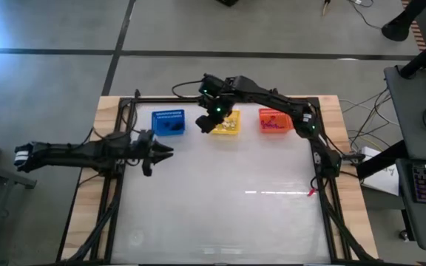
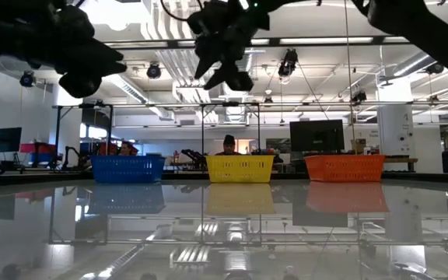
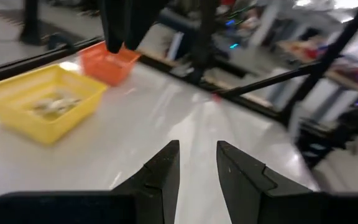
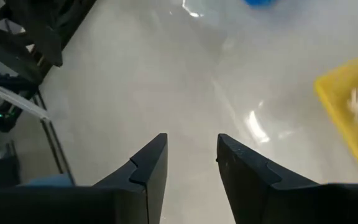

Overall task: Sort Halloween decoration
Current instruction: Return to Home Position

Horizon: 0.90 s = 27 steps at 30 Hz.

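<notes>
Trinkets [image 3: 55, 106], pale and seemingly white, lie in the yellow basket [image 2: 240, 169], between a blue basket [image 2: 127, 169] and an orange-red basket [image 2: 344, 168] on the counter [image 1: 220, 192]. The left end effector [image 3: 197, 146] near the blue basket and the right end effector [image 4: 191, 138] above the yellow one's rim are both open and empty.

Ceiling strip lights [image 2: 302, 40] flood the room. In the low view the glossy table [image 2: 224, 233] mirrors them, along with the blue basket [image 2: 127, 168], yellow basket [image 2: 240, 168] and orange basket [image 2: 344, 167]. Against that glow the left gripper [image 2: 84, 78] and right gripper [image 2: 225, 71] are black silhouettes. From above, a white glare streak [image 1: 276, 193] lies near the table's right edge.
</notes>
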Motion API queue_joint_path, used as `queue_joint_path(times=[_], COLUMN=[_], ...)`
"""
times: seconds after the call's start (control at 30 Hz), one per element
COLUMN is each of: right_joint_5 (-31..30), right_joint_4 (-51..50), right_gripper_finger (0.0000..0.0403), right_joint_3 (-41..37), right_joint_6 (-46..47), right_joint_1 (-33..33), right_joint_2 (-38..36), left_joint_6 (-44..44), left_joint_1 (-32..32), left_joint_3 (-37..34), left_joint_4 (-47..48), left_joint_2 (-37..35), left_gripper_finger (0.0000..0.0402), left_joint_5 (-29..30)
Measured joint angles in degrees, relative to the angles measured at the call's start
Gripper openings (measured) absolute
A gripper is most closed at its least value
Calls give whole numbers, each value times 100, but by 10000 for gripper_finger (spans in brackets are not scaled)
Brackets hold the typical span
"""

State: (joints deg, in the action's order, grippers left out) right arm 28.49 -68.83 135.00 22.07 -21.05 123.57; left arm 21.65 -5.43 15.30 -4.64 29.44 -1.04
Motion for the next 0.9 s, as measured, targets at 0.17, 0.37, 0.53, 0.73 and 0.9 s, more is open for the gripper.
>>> queue_joint_path(times=[0.17, 0.37, 0.53, 0.73, 0.9], right_joint_5=[-2, 7, 3, -91, -603], right_joint_4=[-370, -84, 507, 529, 661], right_gripper_finger=[128, 128, 128, 128, 128], right_joint_3=[0, 0, 0, 0, 0], right_joint_6=[306, 696, 802, 1811, 1415], right_joint_1=[159, 685, 1043, 1561, 2390], right_joint_2=[-388, -1042, -1626, -2325, -2670], left_joint_6=[-58, -284, -319, -513, -663], left_joint_1=[0, 0, 0, 0, 2], left_joint_3=[-407, -848, -1139, -1347, -1467], left_joint_4=[-364, -398, -392, -398, -168], left_joint_2=[-434, -1067, -1504, -1764, -1758], left_gripper_finger=[88, 88, 88, 88, 88], left_joint_5=[-484, -1510, -1802, -1866, -2102])
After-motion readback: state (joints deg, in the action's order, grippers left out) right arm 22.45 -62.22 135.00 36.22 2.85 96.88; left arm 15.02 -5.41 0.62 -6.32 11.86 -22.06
